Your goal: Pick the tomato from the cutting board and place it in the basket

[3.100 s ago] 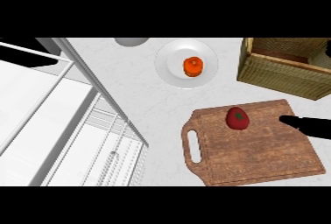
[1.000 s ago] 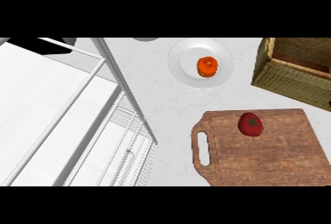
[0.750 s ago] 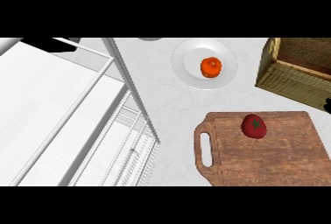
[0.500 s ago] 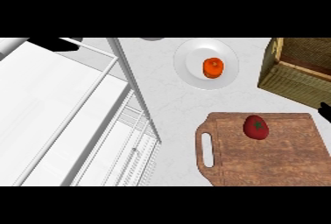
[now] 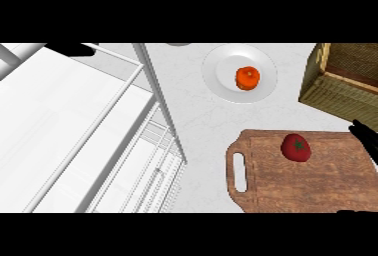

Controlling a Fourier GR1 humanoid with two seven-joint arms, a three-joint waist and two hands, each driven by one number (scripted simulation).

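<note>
The red tomato point(image 5: 296, 147) lies on the upper part of the wooden cutting board point(image 5: 295, 190), which has a handle slot at its left end. The woven basket point(image 5: 345, 80) stands at the upper right, just beyond the board. Only the fingers of my right hand point(image 5: 365, 135) show at the right edge; they are straight, open, a little to the right of the tomato and not touching it. My left hand point(image 5: 74, 48) is out of view.
A white plate point(image 5: 221, 75) holding an orange fruit point(image 5: 248, 78) sits left of the basket. A white wire rack point(image 5: 111, 140) fills the left half of the view. Bare counter lies between the rack and the board.
My right hand's fingers have come further into view at the right edge, closer to the tomato. The tomato has stayed on the board. The left hand is still out of view.
</note>
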